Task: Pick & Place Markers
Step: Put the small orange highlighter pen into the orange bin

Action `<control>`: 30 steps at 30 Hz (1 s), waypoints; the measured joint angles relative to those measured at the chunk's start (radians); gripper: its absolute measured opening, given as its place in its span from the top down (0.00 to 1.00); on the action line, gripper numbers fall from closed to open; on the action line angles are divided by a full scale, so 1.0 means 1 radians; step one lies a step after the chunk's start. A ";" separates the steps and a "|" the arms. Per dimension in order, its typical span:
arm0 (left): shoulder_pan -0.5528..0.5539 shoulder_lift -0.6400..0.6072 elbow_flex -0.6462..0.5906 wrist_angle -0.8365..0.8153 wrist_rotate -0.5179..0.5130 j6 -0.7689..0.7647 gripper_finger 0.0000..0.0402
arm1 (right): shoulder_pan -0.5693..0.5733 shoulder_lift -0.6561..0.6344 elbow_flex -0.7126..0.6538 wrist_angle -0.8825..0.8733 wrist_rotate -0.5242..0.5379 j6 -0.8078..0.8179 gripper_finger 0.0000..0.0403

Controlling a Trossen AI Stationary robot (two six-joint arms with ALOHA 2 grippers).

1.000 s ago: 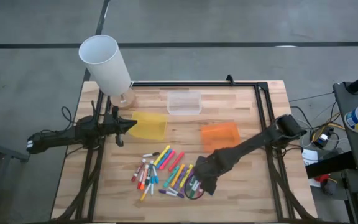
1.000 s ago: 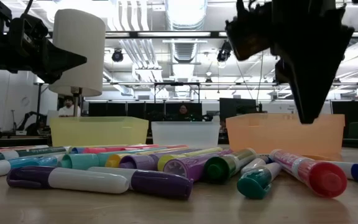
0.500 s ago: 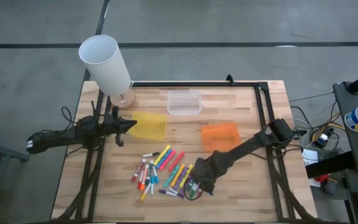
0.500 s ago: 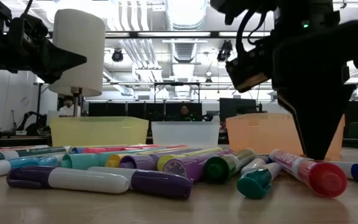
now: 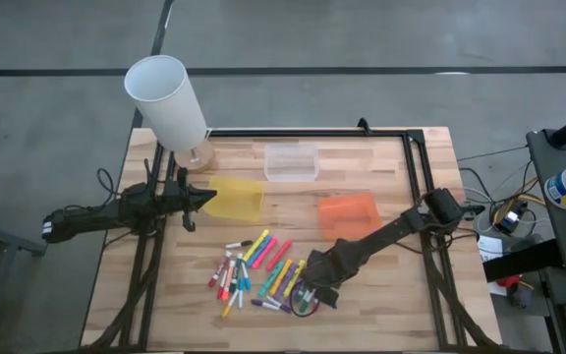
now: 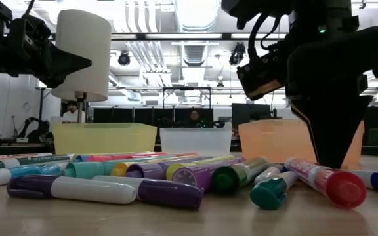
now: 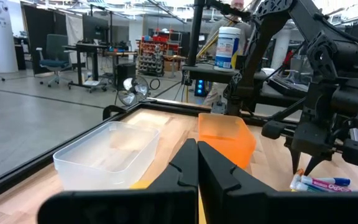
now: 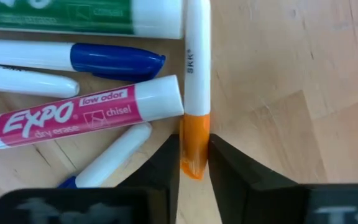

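Right gripper (image 8: pixel 194 163) pinches the orange-capped white marker (image 8: pixel 195 74) at its orange end, down in the marker pile; its long axis runs straight out between the fingers. Left gripper (image 7: pixel 197 163) shut, waiting near the yellow tray (image 5: pixel 236 199).

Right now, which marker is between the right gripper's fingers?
The white marker with the orange cap: the right gripper has a finger on each side of its cap, while the pink and blue ones lie alongside.
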 joint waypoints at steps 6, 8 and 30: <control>0.000 0.000 0.000 0.000 0.000 0.000 1.00 | 0.000 -0.002 -0.001 -0.002 0.008 0.002 0.90; 0.000 0.000 0.000 0.001 0.000 0.000 1.00 | 0.000 -0.005 0.003 -0.006 0.009 0.003 0.89; 0.000 0.001 0.001 0.001 0.000 0.000 1.00 | -0.002 -0.182 0.126 -0.247 0.085 0.076 0.92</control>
